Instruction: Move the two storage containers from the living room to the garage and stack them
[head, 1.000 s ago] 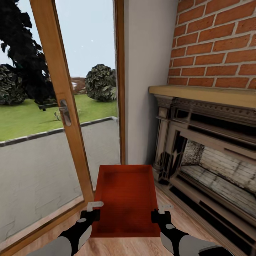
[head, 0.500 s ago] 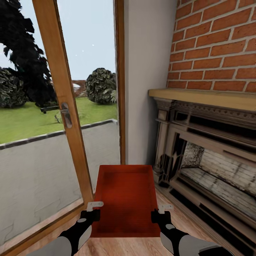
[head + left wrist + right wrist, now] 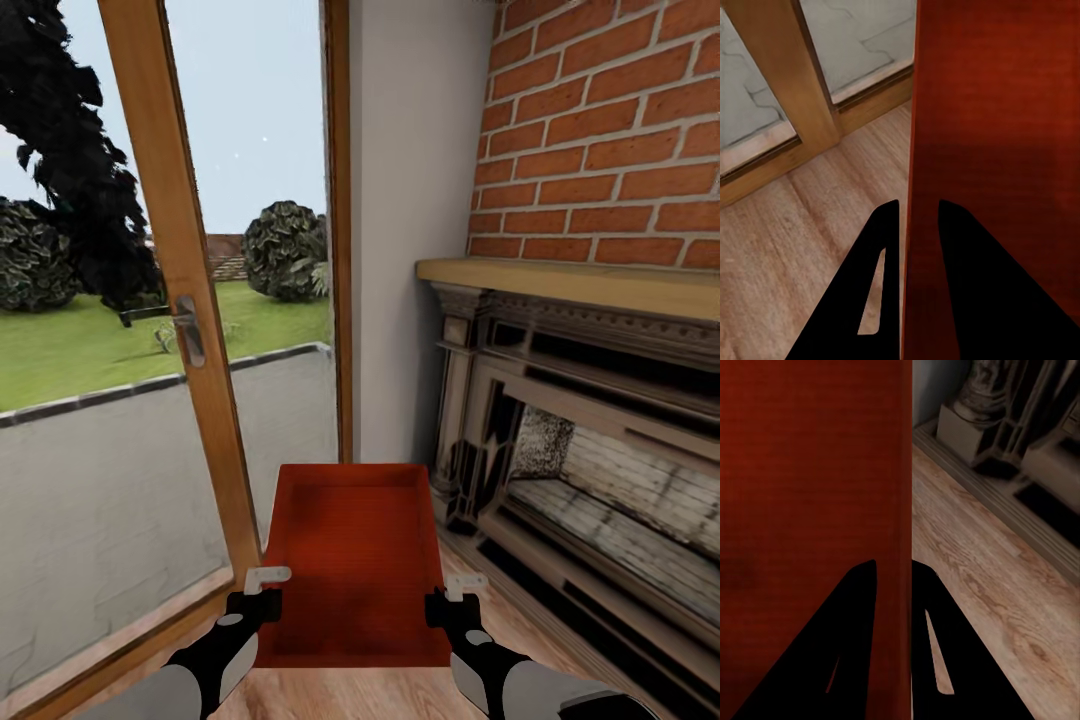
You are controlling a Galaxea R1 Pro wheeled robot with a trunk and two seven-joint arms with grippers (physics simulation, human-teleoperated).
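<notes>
Storage container (image 3: 352,565) hung between both pincers: the left gripper (image 3: 262,590) pinched its left wall, the right gripper (image 3: 452,595) its right wall. Beyond the left one stood a glazed wooden door (image 3: 180,300); beyond the right, the brick fireplace (image 3: 590,400), above wood-plank floor (image 3: 810,217).

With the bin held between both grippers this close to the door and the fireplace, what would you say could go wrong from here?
1. The storage container is held only by its two side walls, left gripper on one and right gripper on the other. Uneven arm motion might twist it loose.
2. Its far end sits near the fireplace base and the glass door frame, so turning in place could clip either.
3. The bin hides the wood floor directly ahead.
</notes>
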